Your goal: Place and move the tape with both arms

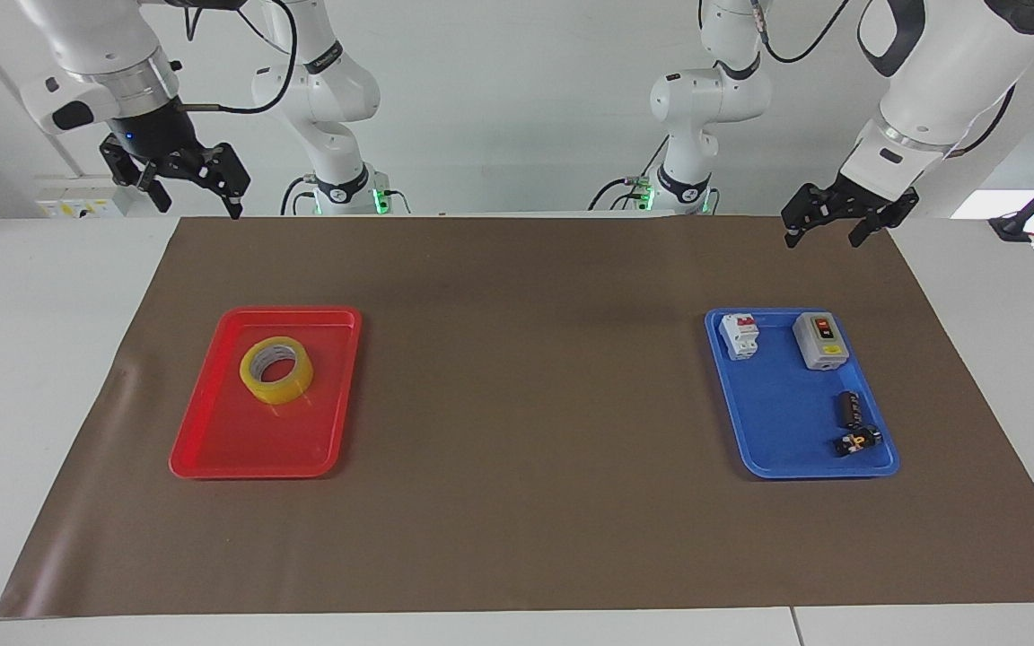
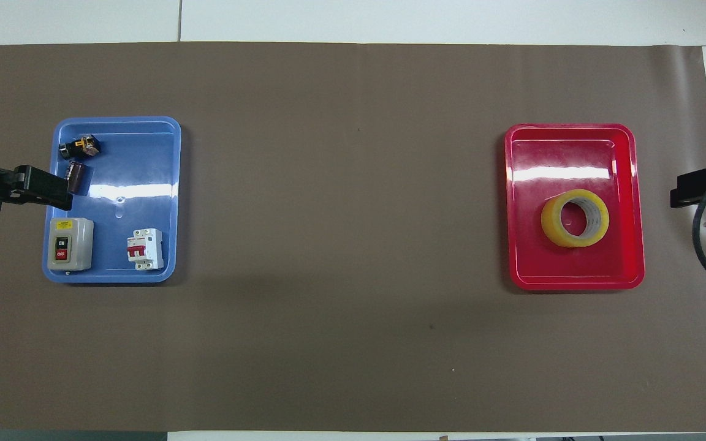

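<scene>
A brown mat point(image 1: 535, 413) is covering most of the table, and two trays are sitting on it well apart: a red tray point(image 1: 212, 449) toward the right arm's end and a blue tray point(image 1: 777, 422) toward the left arm's end. The blue tray is holding a grey switch box point(image 1: 819, 340), a white circuit breaker point(image 1: 739, 335) and two small dark parts.

The right gripper point(image 1: 183, 184) is hanging in the air over the red tray's end of the mat, its fingers spread wide and holding nothing. The left gripper point(image 1: 845, 222) is waiting over the mat at its own end, likewise spread and empty.

The tape point(image 1: 276, 369) is lying flat in the red tray, in the half nearer the robots, its hole facing up. It is looking light and stiff — a rigid ring that should not crush. The glossy outer face is probably a little slippery, so the surer hold is likely across the wall: one finger in the core, one outside. Gripping across the whole ring may be asking for more opening than the fingers offer.
</scene>
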{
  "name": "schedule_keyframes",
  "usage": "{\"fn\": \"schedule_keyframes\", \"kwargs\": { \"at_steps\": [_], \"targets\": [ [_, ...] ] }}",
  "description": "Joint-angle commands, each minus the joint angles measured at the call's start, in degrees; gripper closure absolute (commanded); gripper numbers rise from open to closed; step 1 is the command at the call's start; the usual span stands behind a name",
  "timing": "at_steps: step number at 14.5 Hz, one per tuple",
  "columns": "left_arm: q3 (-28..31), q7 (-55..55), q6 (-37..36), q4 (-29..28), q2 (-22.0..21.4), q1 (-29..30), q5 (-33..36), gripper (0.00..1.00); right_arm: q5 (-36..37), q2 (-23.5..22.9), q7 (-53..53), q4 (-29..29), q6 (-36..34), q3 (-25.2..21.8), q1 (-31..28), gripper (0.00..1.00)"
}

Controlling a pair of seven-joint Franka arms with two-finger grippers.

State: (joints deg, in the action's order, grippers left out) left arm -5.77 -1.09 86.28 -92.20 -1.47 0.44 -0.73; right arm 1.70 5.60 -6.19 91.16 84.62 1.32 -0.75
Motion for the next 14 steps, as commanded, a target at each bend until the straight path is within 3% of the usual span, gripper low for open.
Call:
{"fn": "schedule_keyframes", "kwargs": {
  "at_steps": [1, 6, 14],
  "targets": [
    [-0.3, 0.39, 0.29, -0.7, -1.08, 0.7, 0.03, 0.0, 0.5, 1.43, 0.48, 1.65, 0.46, 0.27, -0.04, 0.0],
    [-0.3, 0.39, 0.38, -0.7, -1.08, 0.61, 0.03, 0.0, -0.03, -0.32, 0.66, -0.72, -1.74, 0.27, -0.13, 0.0],
    [-0.3, 0.39, 0.38, -0.7, -1.08, 0.7, 0.03, 0.0, -0.21, 0.2, 0.57, 0.16, -1.65, 0.27, -0.04, 0.0]
  ]
}}
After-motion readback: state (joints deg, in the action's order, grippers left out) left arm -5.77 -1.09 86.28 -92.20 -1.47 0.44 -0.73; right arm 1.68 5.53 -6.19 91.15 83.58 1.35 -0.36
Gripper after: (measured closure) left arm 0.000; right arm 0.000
